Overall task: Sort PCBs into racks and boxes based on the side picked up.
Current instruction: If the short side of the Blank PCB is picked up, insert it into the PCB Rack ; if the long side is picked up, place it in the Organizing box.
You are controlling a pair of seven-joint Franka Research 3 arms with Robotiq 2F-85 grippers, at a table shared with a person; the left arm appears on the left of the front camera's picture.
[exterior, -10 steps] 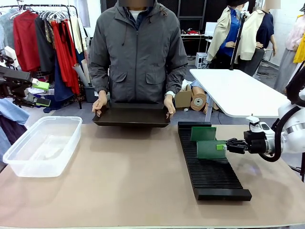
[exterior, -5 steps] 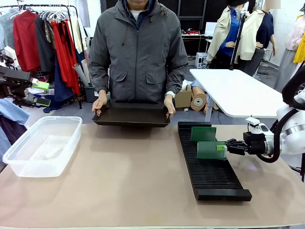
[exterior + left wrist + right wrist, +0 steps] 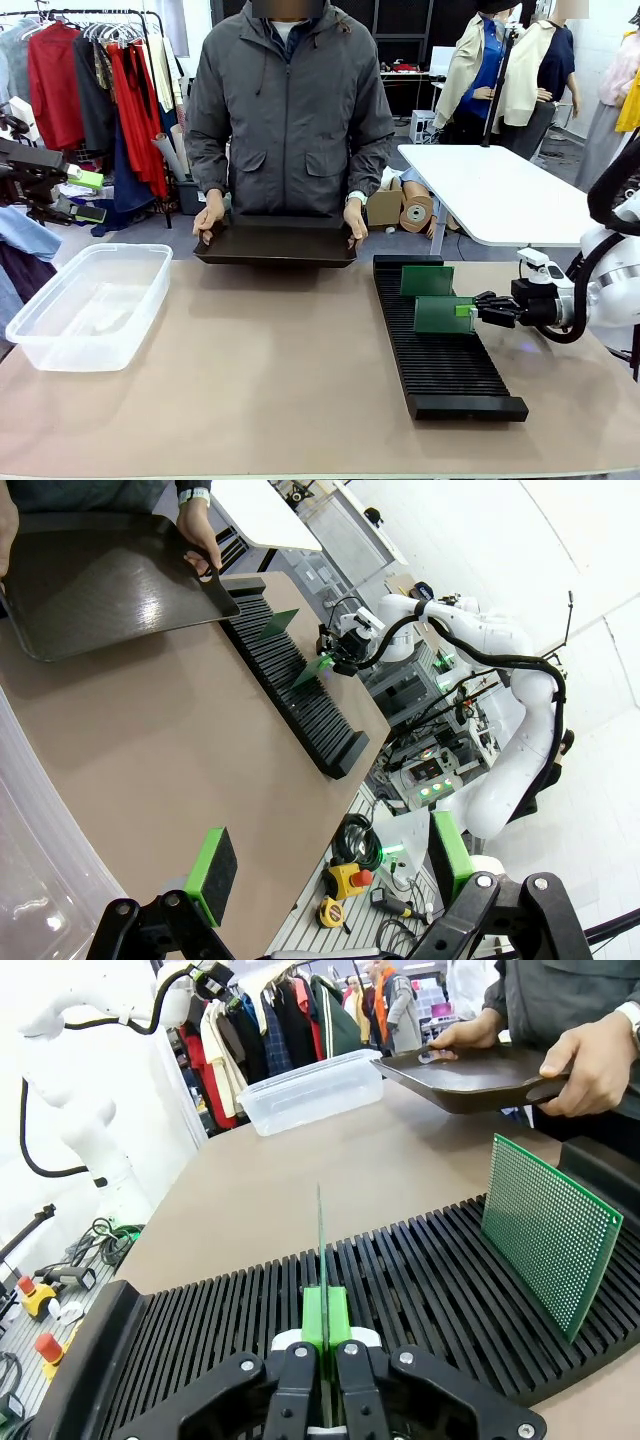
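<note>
Beige table (image 3: 250,370) | right gripper (image 3: 470,309) clamped on PCB (image 3: 443,314) | board held upright on edge, long axis crosswise over rack (image 3: 440,350) beyond the fingertips

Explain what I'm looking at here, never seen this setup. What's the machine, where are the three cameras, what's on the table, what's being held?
Two white robot arms share a table with a person. One camera looks across the table from the robot's side; the other two sit on the arms' wrists, looking along the fingers.

On the table: a clear plastic tub on the left and a long black slotted rack on the right. One green circuit board stands upright in a rack slot.

The right gripper is shut on a second circuit board, holding it on edge over the rack slots; its wrist camera sees that board as a thin line.

The left gripper hangs open off to the side, holding nothing.

The person holds a shallow black tray by both ends at the far edge.
</note>
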